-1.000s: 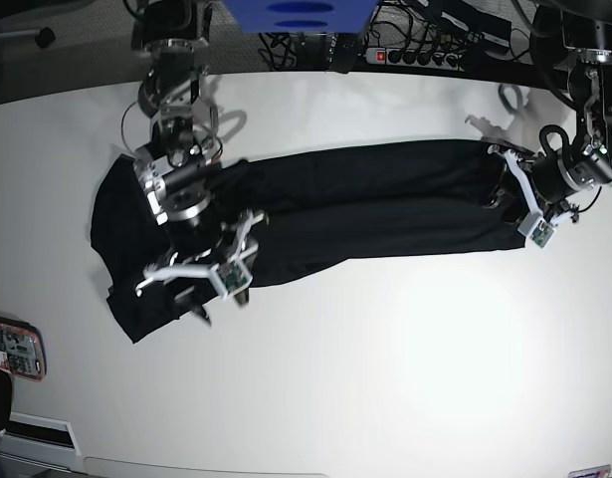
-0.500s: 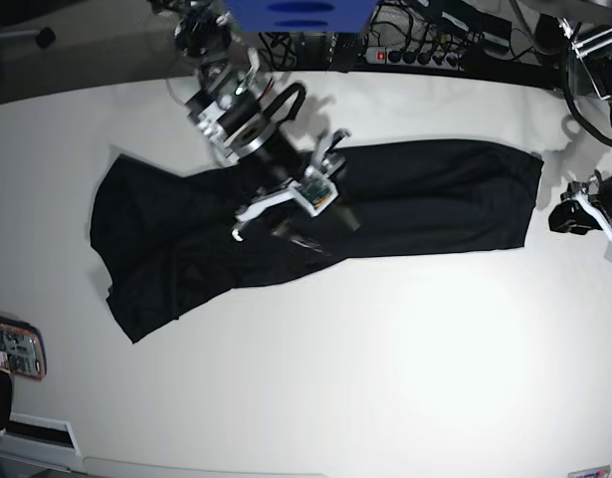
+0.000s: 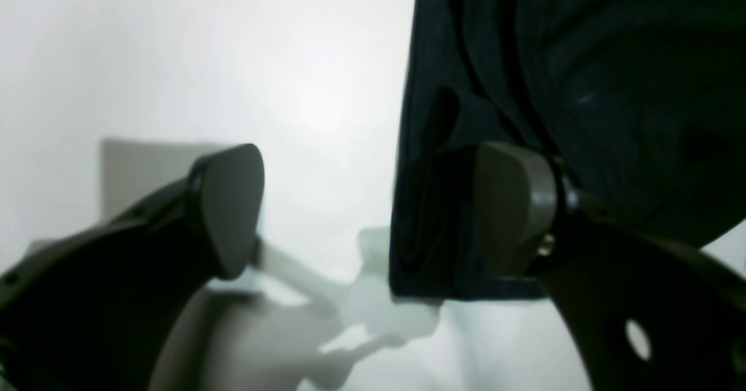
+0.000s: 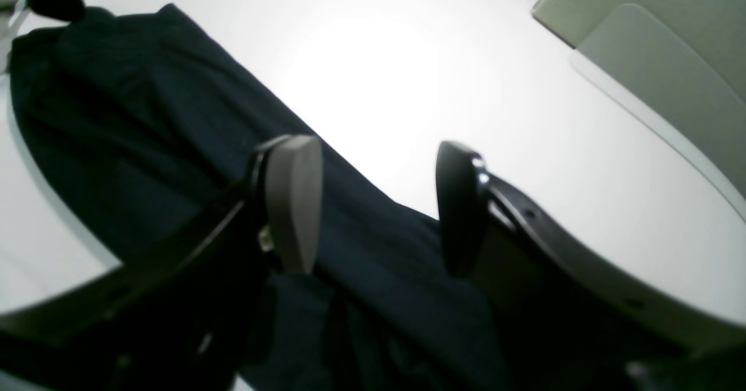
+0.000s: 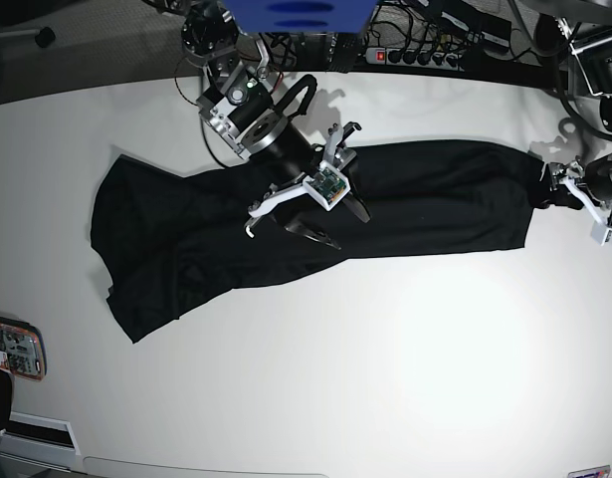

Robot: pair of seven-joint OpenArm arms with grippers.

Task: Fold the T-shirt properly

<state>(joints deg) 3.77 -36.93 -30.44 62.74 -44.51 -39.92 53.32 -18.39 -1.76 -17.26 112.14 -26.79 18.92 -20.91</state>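
Observation:
The black T-shirt (image 5: pixel 435 199) lies as a long, wrinkled strip across the white table (image 5: pixel 385 349), wider at its left end. My right gripper (image 5: pixel 330 221) hovers over the strip's middle. In the right wrist view it (image 4: pixel 373 204) is open, with dark cloth (image 4: pixel 145 123) below its fingers and nothing between them. My left gripper (image 5: pixel 546 187) sits at the shirt's right end. Seen from the left wrist, it (image 3: pixel 367 210) is open wide: one finger (image 3: pixel 227 204) stands over bare table and the other (image 3: pixel 513 204) over the shirt's corner (image 3: pixel 583 59).
A phone-like object (image 5: pixel 12 349) lies at the table's left edge. Behind the table are a power strip with cables (image 5: pixel 415 55) and a blue object (image 5: pixel 296 12). A grey-green panel (image 4: pixel 670 59) shows beyond the table's edge in the right wrist view.
My right arm swung from the shirt's left part to its middle. My left gripper let go of the right end, pulled away, then came back to the upper right corner.

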